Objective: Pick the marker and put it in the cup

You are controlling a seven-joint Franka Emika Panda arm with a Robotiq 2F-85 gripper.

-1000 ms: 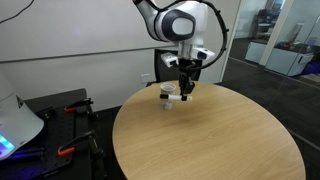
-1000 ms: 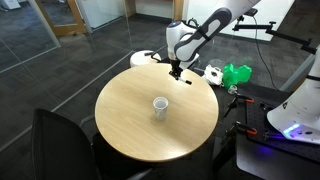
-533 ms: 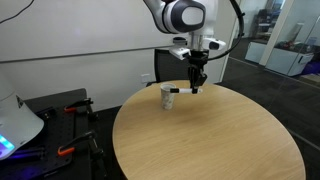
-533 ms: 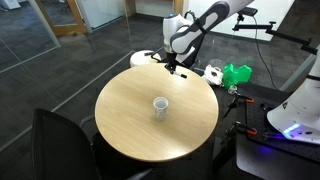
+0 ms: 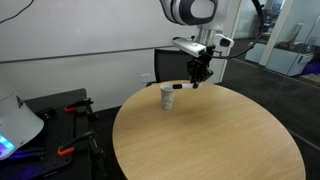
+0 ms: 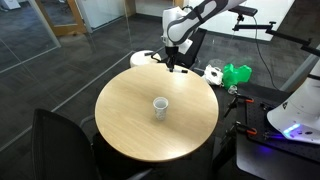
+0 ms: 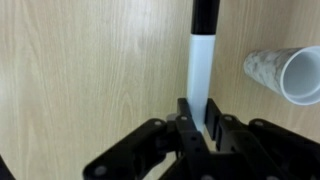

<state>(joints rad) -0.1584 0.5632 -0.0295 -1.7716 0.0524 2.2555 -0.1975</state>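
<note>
Gripper: in the wrist view the gripper (image 7: 197, 125) was closed narrowly on the marker's white body.
Marker: the marker (image 7: 200, 75) stuck out straight ahead from between the fingers, black cap at the far end.
Cup: the cup (image 7: 283, 72) stood on the worktop (image 5: 220, 140), beside the marker and apart from it.
Height: in an exterior view the gripper (image 5: 197, 78) hung above the worktop, near the cup (image 5: 167, 97).
</note>
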